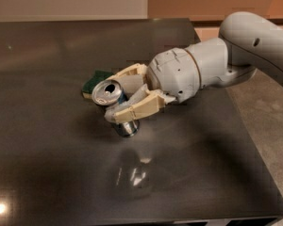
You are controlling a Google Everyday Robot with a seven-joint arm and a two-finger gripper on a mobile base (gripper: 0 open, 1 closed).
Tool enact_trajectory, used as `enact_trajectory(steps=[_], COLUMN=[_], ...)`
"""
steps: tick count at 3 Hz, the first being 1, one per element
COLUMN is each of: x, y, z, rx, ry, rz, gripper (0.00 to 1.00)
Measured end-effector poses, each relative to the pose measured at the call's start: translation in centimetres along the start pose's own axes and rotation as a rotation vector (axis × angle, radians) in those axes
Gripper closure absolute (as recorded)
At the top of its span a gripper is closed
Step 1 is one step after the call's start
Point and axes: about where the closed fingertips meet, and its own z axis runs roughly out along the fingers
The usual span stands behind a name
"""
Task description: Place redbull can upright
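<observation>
Claw (112,99) tight around tilted redbull can (107,92)

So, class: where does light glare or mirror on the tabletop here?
Camera view: a bright glare spot sits on the table at lower left; the glossy top mirrors the redbull can as a pale smear beneath the gripper, which clamps it over mid-table.
</observation>
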Motion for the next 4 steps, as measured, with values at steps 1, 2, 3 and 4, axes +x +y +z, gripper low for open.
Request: enact_trajectory(steps=[1, 2, 3, 4], x=[1.0, 1.9, 2.5, 3.3], y=[-0.6, -1.2, -1.7, -1.9], z=[-0.6, -1.2, -1.8, -2.2], rx=[0.022, 0.047, 0.056, 0.067], ry=[-0.038, -0.075, -0.116, -0.147], rz=[0.026, 0.05, 0.055, 0.066], gripper=[1.0, 1.0, 1.0, 1.0])
